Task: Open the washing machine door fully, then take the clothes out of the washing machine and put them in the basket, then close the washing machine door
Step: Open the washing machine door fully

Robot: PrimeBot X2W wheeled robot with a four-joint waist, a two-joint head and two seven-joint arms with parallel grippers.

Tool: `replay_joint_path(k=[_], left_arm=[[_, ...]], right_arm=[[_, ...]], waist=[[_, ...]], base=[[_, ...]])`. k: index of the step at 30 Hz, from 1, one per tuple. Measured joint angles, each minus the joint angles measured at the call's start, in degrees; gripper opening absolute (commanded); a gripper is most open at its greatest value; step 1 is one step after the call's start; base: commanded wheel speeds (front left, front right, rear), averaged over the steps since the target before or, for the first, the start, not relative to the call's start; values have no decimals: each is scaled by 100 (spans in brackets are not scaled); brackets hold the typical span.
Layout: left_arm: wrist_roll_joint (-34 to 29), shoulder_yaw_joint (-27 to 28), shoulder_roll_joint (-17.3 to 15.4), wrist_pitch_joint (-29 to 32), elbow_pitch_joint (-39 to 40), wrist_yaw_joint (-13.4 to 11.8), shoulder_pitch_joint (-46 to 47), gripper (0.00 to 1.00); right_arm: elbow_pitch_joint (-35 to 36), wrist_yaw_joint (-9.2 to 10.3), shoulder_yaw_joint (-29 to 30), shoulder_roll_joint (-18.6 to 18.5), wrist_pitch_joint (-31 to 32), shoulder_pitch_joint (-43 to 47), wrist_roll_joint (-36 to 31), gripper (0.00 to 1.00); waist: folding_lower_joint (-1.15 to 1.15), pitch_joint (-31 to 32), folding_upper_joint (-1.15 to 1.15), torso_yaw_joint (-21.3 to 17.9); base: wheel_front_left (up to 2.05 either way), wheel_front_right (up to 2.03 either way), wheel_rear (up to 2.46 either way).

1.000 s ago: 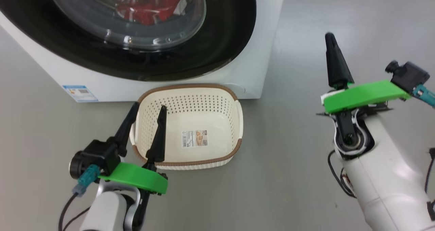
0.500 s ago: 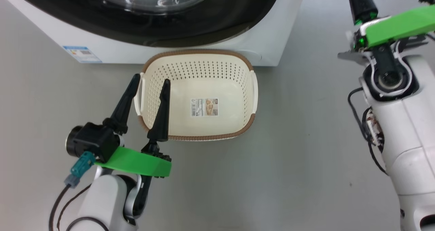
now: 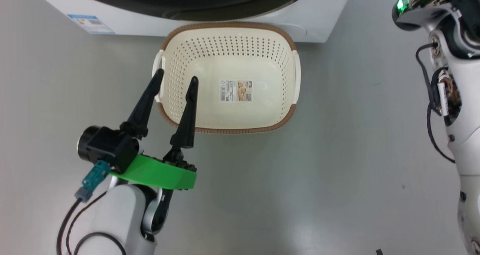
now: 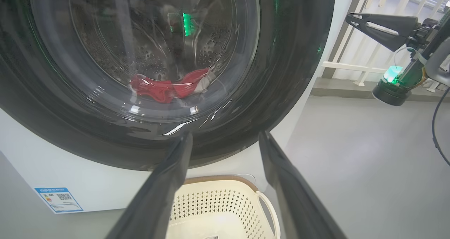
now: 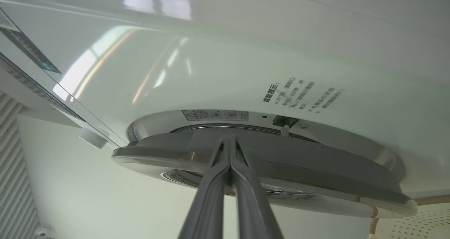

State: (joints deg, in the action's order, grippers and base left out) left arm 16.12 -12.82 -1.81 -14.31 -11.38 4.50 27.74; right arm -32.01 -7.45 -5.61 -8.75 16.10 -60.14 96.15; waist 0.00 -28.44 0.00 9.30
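Glossy black washing machine door (image 4: 288,91) not yet swung wide; red clothes (image 4: 161,89) lie inside, behind it; basket (image 3: 228,129) stands empty just below; left gripper (image 3: 176,77) spread apart (idle over basket); right gripper (image 5: 230,144) pinched together at door edge; risk: tips may skid off the slick rim.

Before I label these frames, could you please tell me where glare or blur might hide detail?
Left wrist view: reflections streak the door glass, yet the clothes read through it; the near fingers are soft. Right wrist view: bright glare washes the washing machine front. Head view: sharp, evenly lit.
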Motion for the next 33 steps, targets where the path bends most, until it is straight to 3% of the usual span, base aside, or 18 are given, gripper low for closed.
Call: replay_joint_path(k=[14,33], left_arm=[[-16,-147,5,0,54,10,298,100],[12,-240,35,0,58,9,338,100]], right_arm=[[-565,0,36,-48,851,-918,249,0],[-1245,0,-107,-114,1669,-1630,310,0]], waist=[[0,-573,0,173],[0,-739,0,341]], base=[[0,0,0],[0,0,0]])
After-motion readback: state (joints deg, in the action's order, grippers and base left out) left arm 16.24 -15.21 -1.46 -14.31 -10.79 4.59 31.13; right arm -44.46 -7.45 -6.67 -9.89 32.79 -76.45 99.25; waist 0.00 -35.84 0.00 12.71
